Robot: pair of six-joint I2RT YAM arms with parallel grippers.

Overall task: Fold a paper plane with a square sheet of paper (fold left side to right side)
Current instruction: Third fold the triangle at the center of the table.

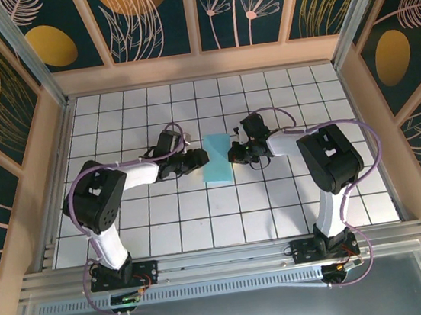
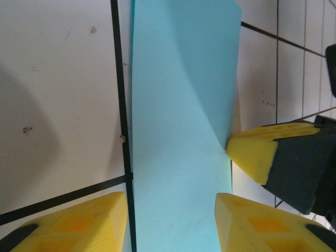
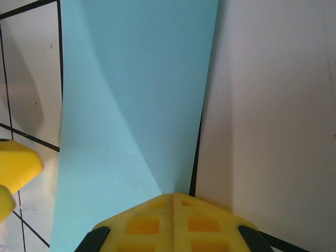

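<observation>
Top external view: square sheet of paper (image 1: 217,160) lies folded over between both grippers.
Left gripper (image 2: 170,212): jaws wide, sheet flat between them, probably to steady it.
Right gripper (image 3: 173,203): jaws closed on sheet's edge, apparently guiding the fold.

A thin turquoise-blue sheet of paper (image 2: 178,131) lies along a black grid line of the white tiled worktop (image 2: 58,94). The left gripper (image 2: 172,223) holds its yellow fingers (image 2: 79,223) apart, one at each side of the sheet. At the sheet's right edge, the upper layer lifts to the yellow tip of the right gripper (image 2: 254,155).
</observation>
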